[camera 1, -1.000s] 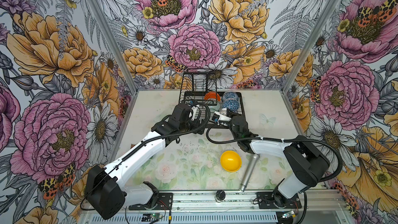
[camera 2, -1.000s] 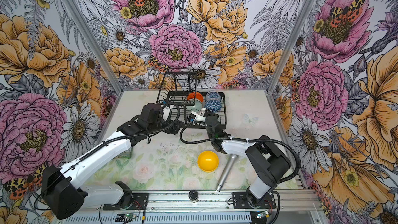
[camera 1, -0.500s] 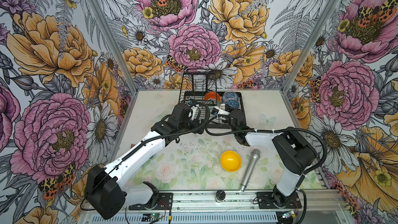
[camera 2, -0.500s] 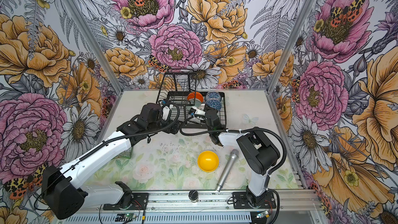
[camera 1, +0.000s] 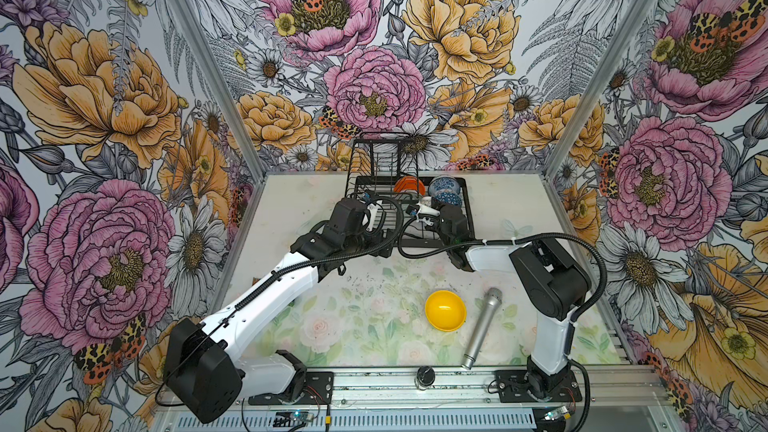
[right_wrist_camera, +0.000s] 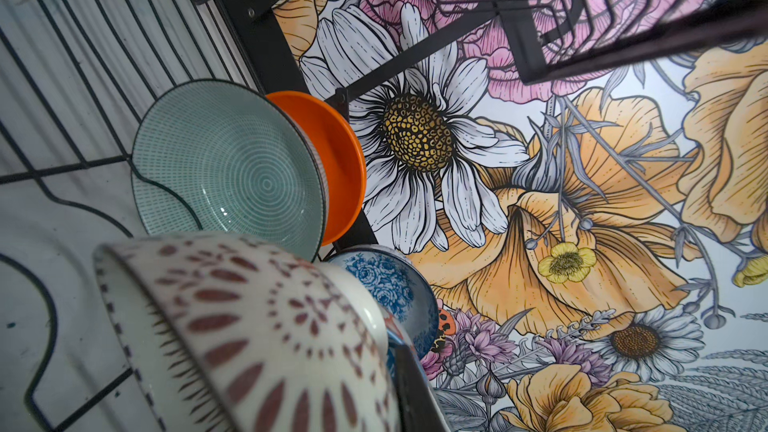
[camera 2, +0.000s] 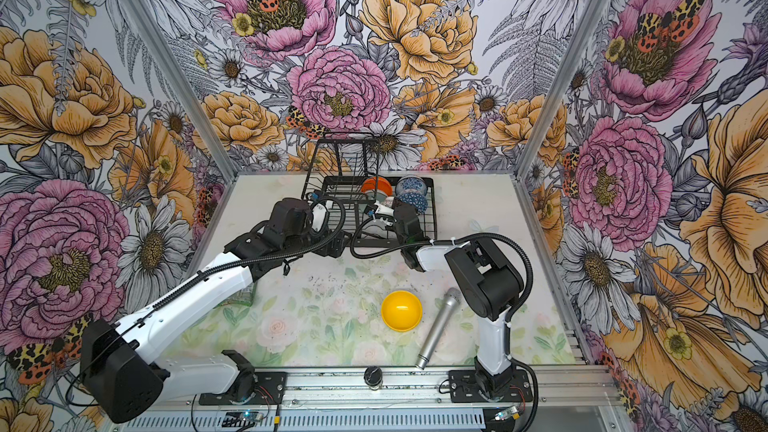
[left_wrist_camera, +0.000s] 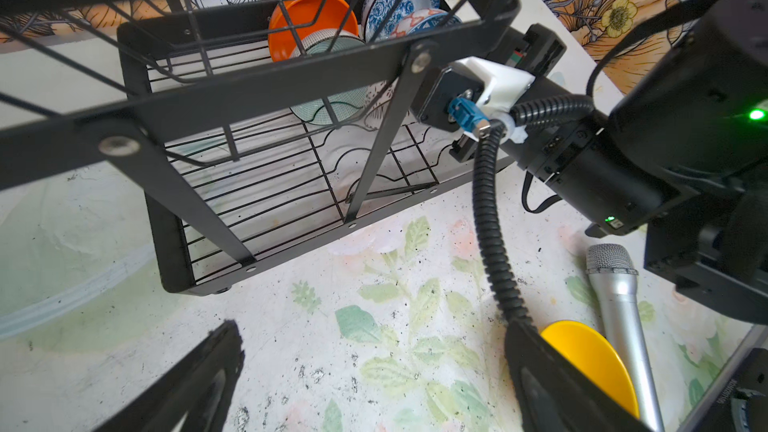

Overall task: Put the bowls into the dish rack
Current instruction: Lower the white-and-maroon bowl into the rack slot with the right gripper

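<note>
Black wire dish rack [left_wrist_camera: 166,222]. White bowl [right_wrist_camera: 249,326] at the right gripper [right_wrist_camera: 401,371], red-brown petals and dots outside; past it, pale teal bowl [right_wrist_camera: 232,168] with fine concentric rings, plain orange bowl [right_wrist_camera: 340,160], blue-and-white floral bowl [right_wrist_camera: 386,284]; plain yellow bowl [camera 1: 444,310]. Silver microphone [camera 1: 482,326], grey mesh head.

Left wrist view: a finger [left_wrist_camera: 552,388] of the left claw [left_wrist_camera: 374,338] hides part of the yellow bowl [left_wrist_camera: 590,361]; the microphone [left_wrist_camera: 619,305] runs off the edge. Right wrist view: the blurred, cut-off red-patterned bowl [right_wrist_camera: 257,326] half covers the blue floral bowl [right_wrist_camera: 386,284].
</note>
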Tool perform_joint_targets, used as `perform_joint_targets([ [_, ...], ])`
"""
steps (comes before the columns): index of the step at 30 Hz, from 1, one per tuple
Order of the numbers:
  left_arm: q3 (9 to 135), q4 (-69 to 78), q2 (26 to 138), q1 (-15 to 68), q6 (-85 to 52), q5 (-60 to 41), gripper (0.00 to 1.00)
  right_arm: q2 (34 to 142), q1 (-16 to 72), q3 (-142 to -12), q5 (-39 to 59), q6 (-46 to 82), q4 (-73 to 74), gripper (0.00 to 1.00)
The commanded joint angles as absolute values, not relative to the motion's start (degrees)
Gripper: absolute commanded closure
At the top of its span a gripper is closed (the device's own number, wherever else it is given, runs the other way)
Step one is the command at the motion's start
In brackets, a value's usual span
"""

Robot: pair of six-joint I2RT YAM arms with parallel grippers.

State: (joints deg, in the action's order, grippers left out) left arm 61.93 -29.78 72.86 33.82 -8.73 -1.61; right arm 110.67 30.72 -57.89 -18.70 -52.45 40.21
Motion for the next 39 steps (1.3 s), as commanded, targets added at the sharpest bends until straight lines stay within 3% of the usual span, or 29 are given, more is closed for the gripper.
perform_joint_targets([
  [1, 62.8, -28.9, 72.3, 33.6, -8.2, -2.9, 0.01, 112.0, 30.8, -60.9, -17.3, -50.1, 44.8, 1.0],
  [39, 63.6, -29.0, 75.1, 33.5, -8.6, -2.9, 0.01, 118.9, 32.4, -65.0, -9.0, -43.9, 43.3, 1.0],
])
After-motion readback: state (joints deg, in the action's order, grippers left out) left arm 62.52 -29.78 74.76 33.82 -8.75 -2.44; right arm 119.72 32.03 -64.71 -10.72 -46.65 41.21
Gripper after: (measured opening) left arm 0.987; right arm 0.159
